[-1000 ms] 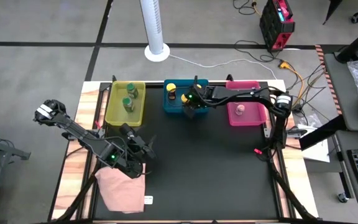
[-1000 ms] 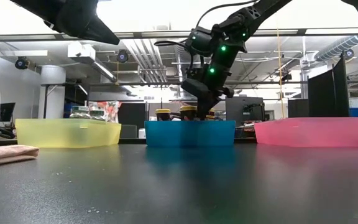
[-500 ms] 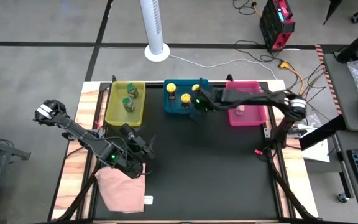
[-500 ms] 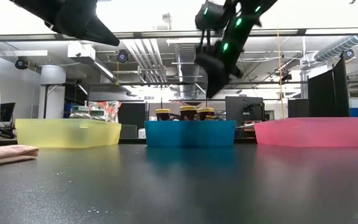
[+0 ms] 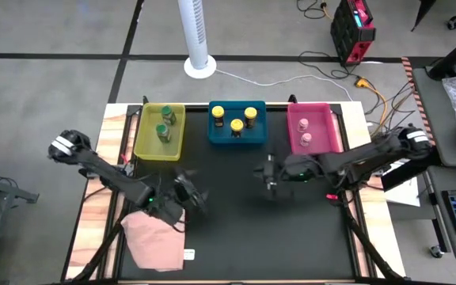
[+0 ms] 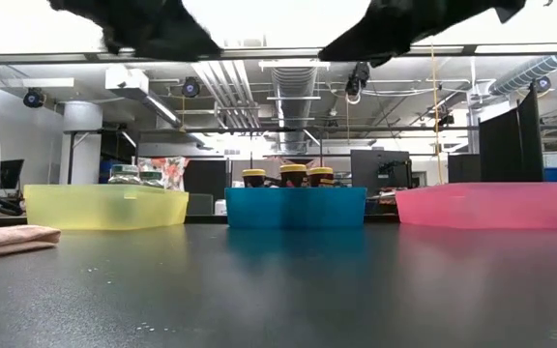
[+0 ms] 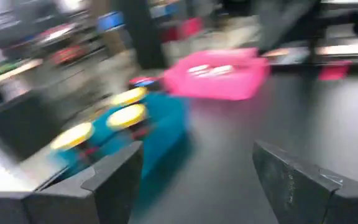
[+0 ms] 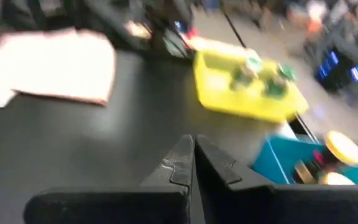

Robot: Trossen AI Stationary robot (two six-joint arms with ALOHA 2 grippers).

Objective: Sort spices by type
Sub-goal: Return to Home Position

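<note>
1. Along the far edge of the surface (image 5: pixel 291 237), spices (image 5: pixel 218 112) were found grouped by lid: two green-lidded jars (image 5: pixel 163 131) in the yellow bin (image 5: pixel 153 147), three yellow-lidded jars (image 5: pixel 235 125) in the blue bin (image 5: pixel 253 134), two pink-lidded jars (image 5: pixel 305 139) in the pink bin (image 5: pixel 328 134).
2. No jar was seen loose; sorting was judged complete.
3. Both the left gripper (image 7: pixel 197 155), fingers apart, and the right gripper (image 8: pixel 193 146), fingers together and empty, were held over bare surface, clear of the bins.
</note>
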